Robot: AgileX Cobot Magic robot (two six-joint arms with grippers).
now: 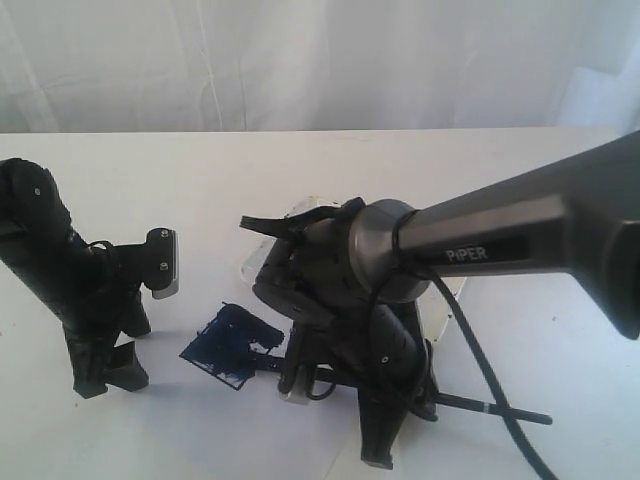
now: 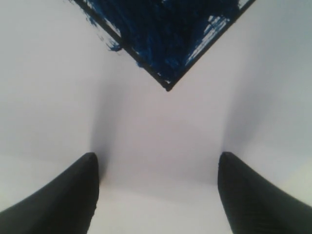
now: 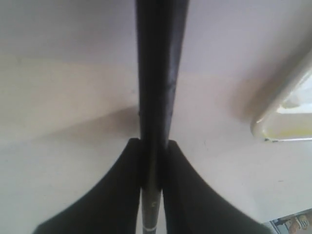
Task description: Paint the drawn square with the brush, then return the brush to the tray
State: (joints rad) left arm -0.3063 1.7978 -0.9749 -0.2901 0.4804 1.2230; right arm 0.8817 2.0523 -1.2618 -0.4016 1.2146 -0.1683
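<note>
Now your right gripper (image 3: 154, 146) pinches the brush (image 3: 156, 73), well away from the table's (image 1: 300, 170) far edge; your left gripper (image 2: 156, 163) hangs spread near the blue-smeared drawn square (image 2: 165, 29).

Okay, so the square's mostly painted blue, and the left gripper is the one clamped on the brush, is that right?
Not quite. The square is mostly painted blue, but it is the right gripper that is clamped on the brush, as the right wrist view shows. The left gripper is open and holds nothing.
</note>
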